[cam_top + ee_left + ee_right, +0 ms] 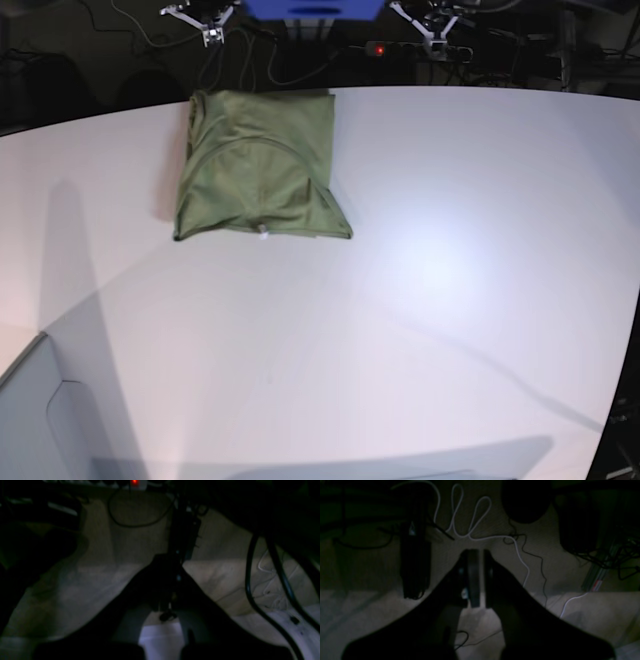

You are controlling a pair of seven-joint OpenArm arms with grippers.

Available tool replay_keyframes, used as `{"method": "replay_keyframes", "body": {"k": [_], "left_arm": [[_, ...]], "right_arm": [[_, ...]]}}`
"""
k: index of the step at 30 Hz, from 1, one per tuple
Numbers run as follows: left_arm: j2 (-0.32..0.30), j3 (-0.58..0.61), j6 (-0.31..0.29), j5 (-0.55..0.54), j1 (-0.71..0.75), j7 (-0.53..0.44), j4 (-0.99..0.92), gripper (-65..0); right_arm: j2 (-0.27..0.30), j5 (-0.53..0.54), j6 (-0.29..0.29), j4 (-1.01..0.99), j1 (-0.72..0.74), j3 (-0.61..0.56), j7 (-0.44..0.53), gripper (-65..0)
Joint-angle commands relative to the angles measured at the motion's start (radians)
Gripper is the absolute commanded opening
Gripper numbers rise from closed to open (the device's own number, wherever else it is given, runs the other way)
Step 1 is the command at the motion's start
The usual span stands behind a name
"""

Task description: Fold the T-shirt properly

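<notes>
The T-shirt (pixel 258 165) is olive green and lies folded into a rough rectangle on the white table (pixel 430 300), at the back left in the base view. Both grippers show in that view. In the dim left wrist view, my left gripper (pixel 170 560) is a dark silhouette with its fingers together and nothing between them, held over a beige floor. My right gripper (pixel 478 555) is just as dark in the right wrist view; its fingers stand close together and hold nothing. Neither wrist view shows the T-shirt.
My grippers (pixel 205 20) and a power strip with a red light (pixel 378 48) sit behind the table's far edge. A white cable (pixel 470 517) loops on the floor, and thick black cables (pixel 250 585) hang at the right of the left wrist view.
</notes>
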Motion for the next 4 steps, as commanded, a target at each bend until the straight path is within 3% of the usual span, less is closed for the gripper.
{"method": "replay_keyframes", "body": {"k": [1,4], "left_arm": [[-0.005,0.001,-0.002,0.002,0.005,-0.008,0.004,-65.0],[-0.003,-0.001,-0.002,0.002,0.005,-0.011,0.004,-65.0]], "right_arm": [[0.004,0.005,-0.032,0.002,-0.006,0.002,0.015,-65.0],[0.004,0.005,-0.033,0.002,-0.006,0.002,0.015,-65.0]]}}
